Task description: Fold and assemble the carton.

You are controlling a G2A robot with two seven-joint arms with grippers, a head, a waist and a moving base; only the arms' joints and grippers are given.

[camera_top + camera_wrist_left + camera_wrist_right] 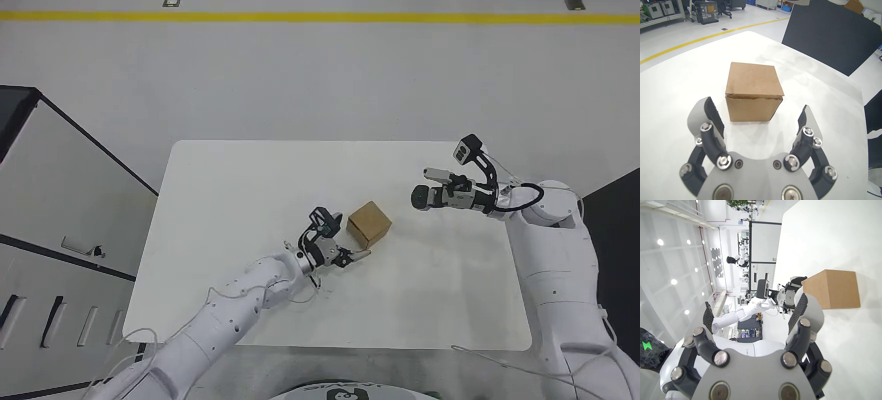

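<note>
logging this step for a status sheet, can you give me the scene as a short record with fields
carton: brown, folded into a closed cube, standing on the table
top flap: down, front edge ragged, thin seam showing beneath it
left claw: open, facing the carton, close to it but not touching
right claw: open, on the carton's other side, farther off, holding nothing
task state: carton looks assembled; neither claw grips it
</note>
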